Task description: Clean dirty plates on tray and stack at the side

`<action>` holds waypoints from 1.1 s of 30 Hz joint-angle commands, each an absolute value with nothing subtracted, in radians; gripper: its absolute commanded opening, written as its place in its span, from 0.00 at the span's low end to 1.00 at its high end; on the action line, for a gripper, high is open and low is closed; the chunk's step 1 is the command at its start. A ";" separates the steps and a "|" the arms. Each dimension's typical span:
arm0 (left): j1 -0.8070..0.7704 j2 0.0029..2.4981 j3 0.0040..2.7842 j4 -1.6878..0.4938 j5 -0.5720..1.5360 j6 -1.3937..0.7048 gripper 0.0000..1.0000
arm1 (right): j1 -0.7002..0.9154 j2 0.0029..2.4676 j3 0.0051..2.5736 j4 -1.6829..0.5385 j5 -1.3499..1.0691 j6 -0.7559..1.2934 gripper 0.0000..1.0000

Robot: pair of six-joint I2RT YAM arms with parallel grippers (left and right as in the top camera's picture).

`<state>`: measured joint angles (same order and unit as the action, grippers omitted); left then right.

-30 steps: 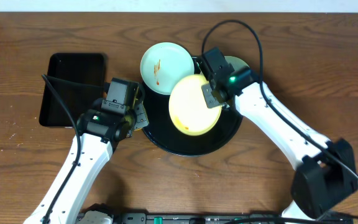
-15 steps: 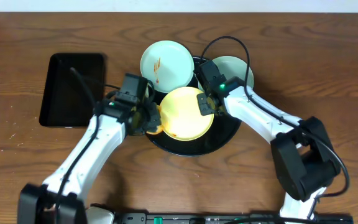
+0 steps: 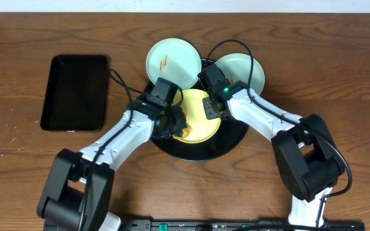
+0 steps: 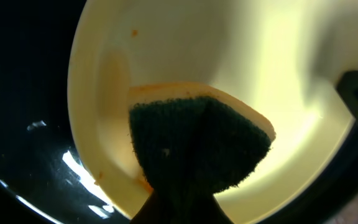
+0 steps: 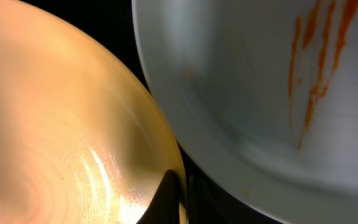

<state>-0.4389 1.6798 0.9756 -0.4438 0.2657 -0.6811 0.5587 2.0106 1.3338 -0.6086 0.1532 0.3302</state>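
Left wrist view: the left gripper is clamped on a coarse green sponge pressed into the glossy yellow plate at centre frame. Firm sweeps toward the orange smear should work best. The right gripper pinches the rim above the black tray. Beyond, at upper centre, lies a streaked mint plate.

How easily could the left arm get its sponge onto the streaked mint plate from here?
Probably easily. The streaked mint plate lies uncovered just beyond the left gripper, which has the sponge on the yellow plate. The right gripper sits off to the side.
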 commanded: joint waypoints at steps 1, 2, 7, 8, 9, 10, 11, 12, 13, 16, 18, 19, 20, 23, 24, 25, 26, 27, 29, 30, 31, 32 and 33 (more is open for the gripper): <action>-0.470 1.719 0.971 -0.435 0.163 -0.795 0.08 | 0.558 2.032 1.332 -0.609 0.201 0.347 0.01; -0.477 1.729 0.971 -0.430 0.151 -0.810 0.08 | 0.558 2.032 1.332 -0.609 0.201 0.347 0.01; -0.514 1.777 0.971 -0.344 0.113 -0.860 0.08 | 0.558 2.032 1.332 -0.610 0.197 0.347 0.01; -0.522 1.786 0.971 -0.319 0.110 -0.860 0.08 | 0.558 2.032 1.332 -0.610 0.197 0.347 0.01; -0.526 1.792 0.971 -0.300 0.111 -0.860 0.08 | 0.558 2.032 1.332 -0.610 0.196 0.347 0.01; -0.532 1.796 0.971 -0.287 0.110 -0.873 0.08 | 0.558 2.032 1.332 -0.611 0.194 0.347 0.01; -0.537 1.797 0.971 -0.280 0.103 -0.886 0.08 | 0.558 2.032 1.332 -0.611 0.194 0.347 0.01; -0.540 1.797 0.971 -0.278 0.093 -0.904 0.07 | 0.558 2.032 1.332 -0.612 0.194 0.347 0.01; -0.543 1.797 0.971 -0.275 0.084 -0.913 0.07 | 0.558 2.032 1.332 -0.612 0.194 0.347 0.01; -0.543 1.797 0.971 -0.295 0.077 -0.916 0.07 | 0.558 2.032 1.332 -0.613 0.193 0.347 0.01; -0.543 1.797 0.971 -0.338 0.064 -0.933 0.07 | 0.558 2.032 1.332 -0.614 0.193 0.347 0.01; -0.543 1.797 0.971 -0.374 0.049 -0.951 0.07 | 0.558 2.032 1.332 -0.614 0.193 0.347 0.01; -0.543 1.797 0.971 -0.408 0.029 -0.967 0.08 | 0.558 2.032 1.332 -0.616 0.194 0.347 0.01; -0.543 1.797 0.971 -0.492 -0.065 -0.979 0.07 | 0.558 2.032 1.332 -0.617 0.194 0.347 0.01; -0.543 1.797 0.971 -0.512 -0.108 -0.978 0.07 | 0.558 2.032 1.332 -0.616 0.193 0.347 0.01; -0.543 1.797 0.971 -0.524 -0.148 -0.978 0.07 | 0.558 2.032 1.332 -0.616 0.193 0.347 0.01; -0.543 1.797 0.971 -0.530 -0.181 -0.978 0.07 | 0.558 2.032 1.332 -0.616 0.193 0.347 0.01; -0.543 1.797 0.971 -0.530 -0.201 -0.978 0.07 | 0.558 2.032 1.332 -0.616 0.190 0.347 0.01; -0.543 1.797 0.971 -0.519 -0.248 -0.978 0.08 | 0.558 2.032 1.332 -0.617 0.190 0.347 0.01; -0.543 1.797 0.971 -0.514 -0.268 -0.978 0.07 | 0.558 2.032 1.332 -0.617 0.190 0.347 0.01; -0.543 1.797 0.971 -0.509 -0.296 -0.978 0.07 | 0.558 2.032 1.332 -0.618 0.190 0.347 0.01; -0.543 1.797 0.971 -0.501 -0.322 -0.978 0.08 | 0.558 2.032 1.332 -0.618 0.190 0.347 0.01; -0.543 1.797 0.971 -0.492 -0.344 -0.978 0.08 | 0.558 2.032 1.332 -0.618 0.190 0.347 0.01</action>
<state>-0.5549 1.7767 0.9966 -0.4744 -0.1596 -0.9695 0.5594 2.0106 1.3342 -0.6109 0.1352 0.3336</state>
